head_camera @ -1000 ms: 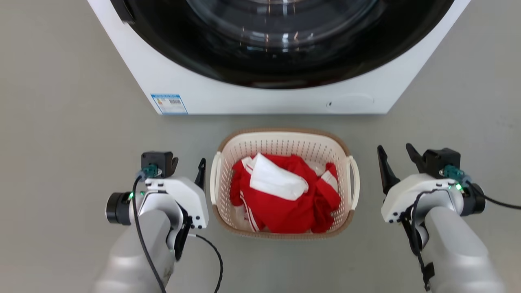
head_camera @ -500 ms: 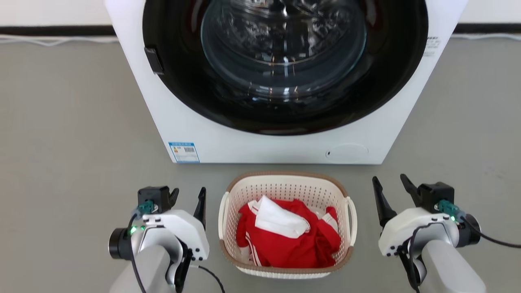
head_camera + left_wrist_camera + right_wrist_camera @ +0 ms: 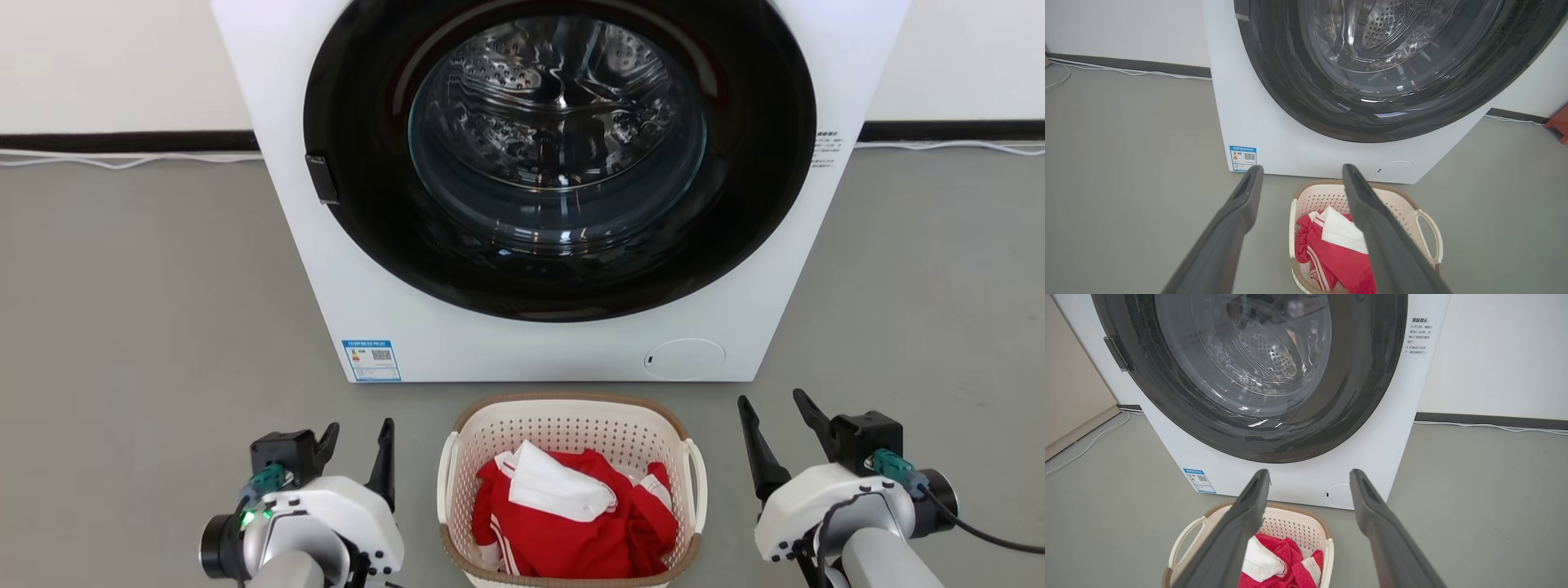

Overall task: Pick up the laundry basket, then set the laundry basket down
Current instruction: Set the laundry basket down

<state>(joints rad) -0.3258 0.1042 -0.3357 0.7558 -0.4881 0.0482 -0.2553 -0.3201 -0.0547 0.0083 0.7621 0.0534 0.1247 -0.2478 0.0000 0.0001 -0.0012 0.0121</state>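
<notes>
The laundry basket (image 3: 563, 426) sits on the grey floor (image 3: 147, 327), right in front of me and just on the near side of the washing machine (image 3: 457, 343). Red and white clothes (image 3: 571, 531) lie bunched inside it. My left fingers (image 3: 384, 457) hover just off its left handle and my right fingers (image 3: 755, 453) a little further off its right handle. Both pairs are spread apart, gripping nothing and touching nothing. Beyond the basket the machine's round dark door (image 3: 563, 155) faces me, with a blue label (image 3: 371, 360) low on the left of its white front.
</notes>
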